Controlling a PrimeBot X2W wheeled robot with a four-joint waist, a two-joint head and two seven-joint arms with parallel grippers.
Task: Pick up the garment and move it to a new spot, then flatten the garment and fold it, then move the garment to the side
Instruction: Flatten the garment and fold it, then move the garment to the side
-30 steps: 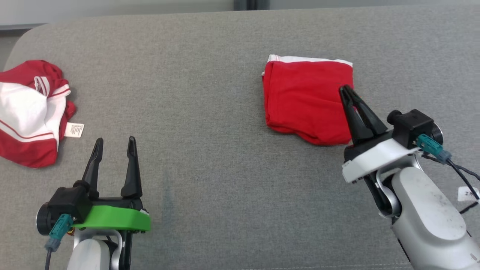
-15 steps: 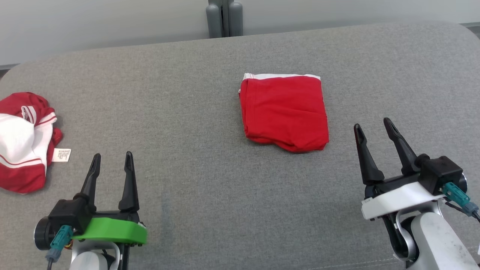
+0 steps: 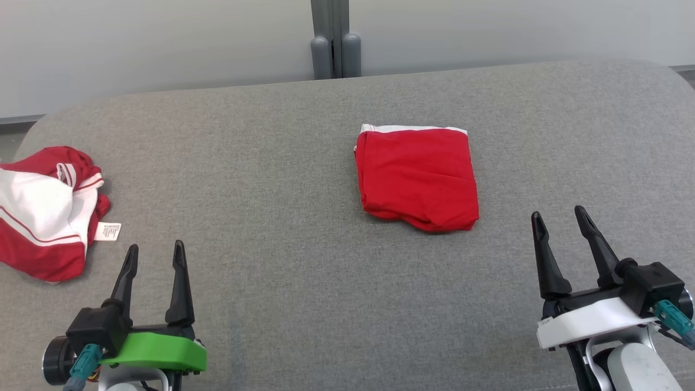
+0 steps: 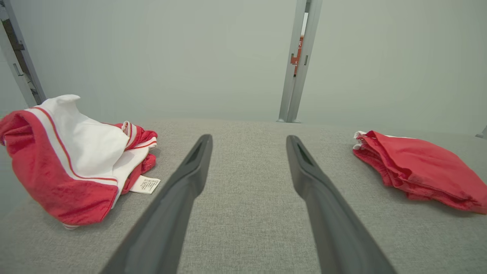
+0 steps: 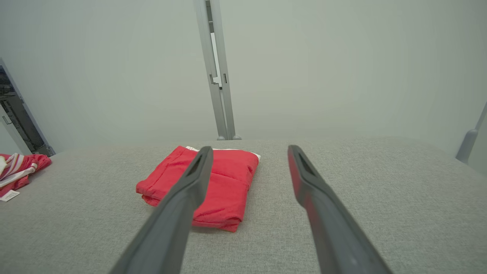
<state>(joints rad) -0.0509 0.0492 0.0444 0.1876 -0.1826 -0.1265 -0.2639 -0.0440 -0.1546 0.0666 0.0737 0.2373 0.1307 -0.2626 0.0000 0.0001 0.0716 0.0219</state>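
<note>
Right gripper [image 3: 558,212] has pulled back off the folded red garment [image 3: 418,179], now lying ahead-left of it, untouched; its fingers and the left gripper [image 3: 155,245] are spread, empty, so folding and placement look done.

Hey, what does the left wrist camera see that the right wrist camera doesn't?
Left wrist, not right wrist: the open left fingers and something orange in the gap of the post. Right wrist, not left wrist: the open right fingers. Both: the folded red garment, the crumpled red-and-white garment with its white label, the grey cushion and the post.
</note>
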